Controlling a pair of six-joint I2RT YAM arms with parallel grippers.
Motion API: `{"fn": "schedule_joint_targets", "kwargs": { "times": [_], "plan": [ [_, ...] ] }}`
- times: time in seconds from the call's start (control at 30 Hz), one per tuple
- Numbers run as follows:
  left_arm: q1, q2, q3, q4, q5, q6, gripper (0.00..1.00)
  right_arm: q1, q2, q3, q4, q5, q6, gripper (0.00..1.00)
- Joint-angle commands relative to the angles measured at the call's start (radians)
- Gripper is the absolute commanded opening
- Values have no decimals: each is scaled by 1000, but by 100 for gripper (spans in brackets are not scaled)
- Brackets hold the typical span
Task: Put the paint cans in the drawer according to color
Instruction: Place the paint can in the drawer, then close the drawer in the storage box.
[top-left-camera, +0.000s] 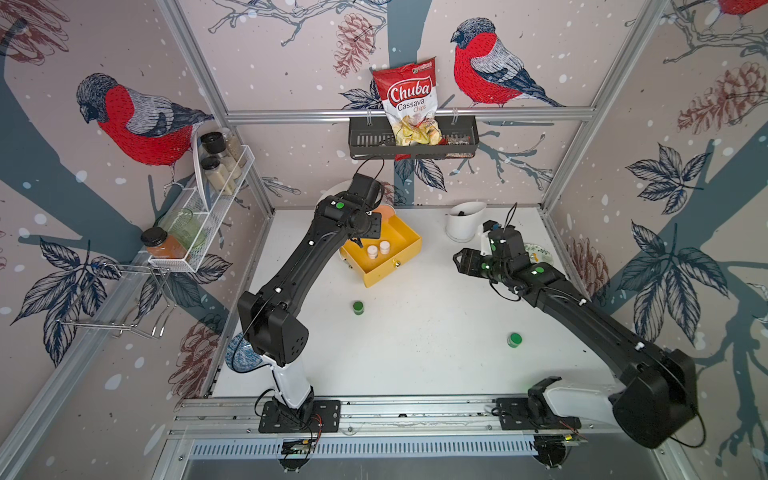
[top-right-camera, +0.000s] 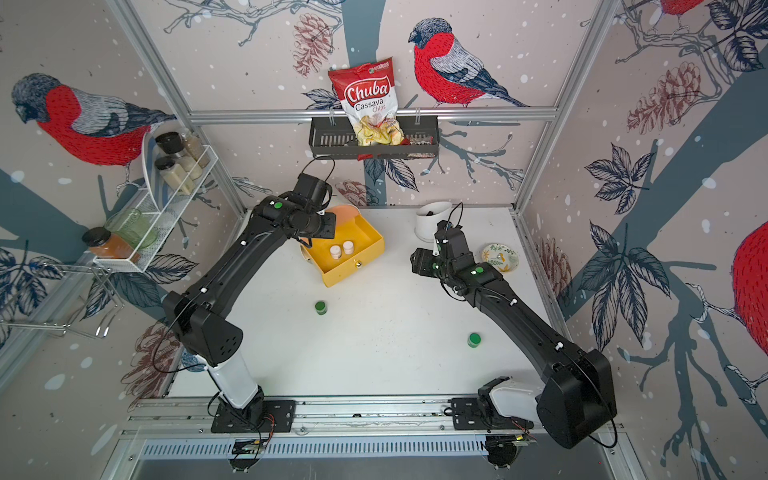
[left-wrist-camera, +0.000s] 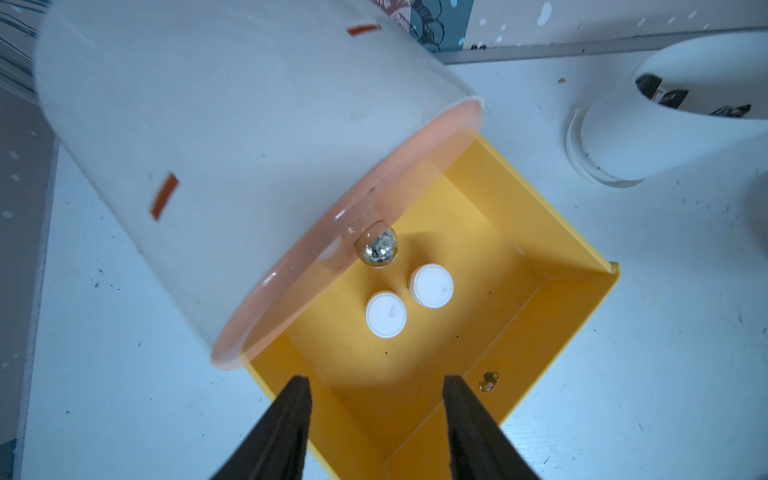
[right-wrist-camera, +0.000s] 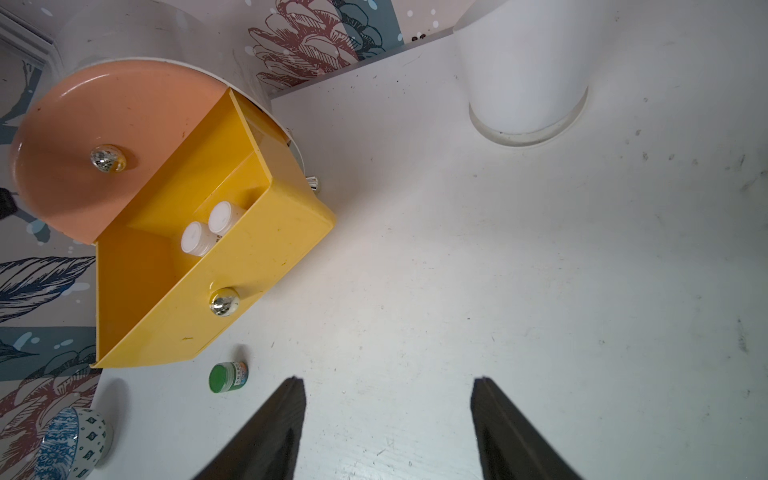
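The drawer chest (left-wrist-camera: 208, 124) is white with a peach top front (right-wrist-camera: 104, 116) and stands at the back of the table. Its yellow drawer (top-left-camera: 409, 245) is pulled far out. Two white-lidded paint cans (left-wrist-camera: 386, 314) (left-wrist-camera: 431, 286) stand upright side by side inside it. One green-lidded paint can (top-left-camera: 358, 307) sits on the table in front of the drawer, and another (top-left-camera: 514, 339) lies farther right and nearer. My left gripper (left-wrist-camera: 376, 380) hangs open over the yellow drawer's near corner with nothing between its fingers. My right gripper (right-wrist-camera: 388, 380) is open and empty above bare table, right of the drawer.
A white slant-rimmed cup (top-left-camera: 465, 222) stands at the back right, with a small patterned dish (top-left-camera: 538, 251) beside the right arm. A blue patterned bowl (right-wrist-camera: 70, 440) sits at the table's left edge. Wall racks hold jars (top-left-camera: 214, 143) and a chips bag (top-left-camera: 409, 99).
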Motion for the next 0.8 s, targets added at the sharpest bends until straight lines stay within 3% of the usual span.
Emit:
{"fn": "schedule_joint_targets", "kwargs": {
  "times": [0.0, 0.07, 0.17, 0.43, 0.53, 0.63, 0.77],
  "plan": [
    [17, -24, 60, -12, -69, 26, 61, 4, -10, -7, 47, -35, -3, 68],
    [52, -25, 109, -2, -60, 34, 68, 15, -11, -14, 73, -51, -6, 68],
    [132, -35, 133, 68, -3, 47, 70, 44, -40, -27, 125, -75, -28, 68],
    [328, -36, 47, 320, 176, 78, 74, 143, -43, -90, 304, -114, -109, 68],
    [370, -21, -4, 413, 242, 103, 78, 178, -19, -102, 368, -120, -138, 68],
    [401, 9, -27, 481, 297, 127, 94, 198, 52, -97, 408, -114, -148, 68],
    [413, 44, -62, 564, 306, 189, 95, 232, 127, -89, 483, -130, -164, 68]
  ]
}}
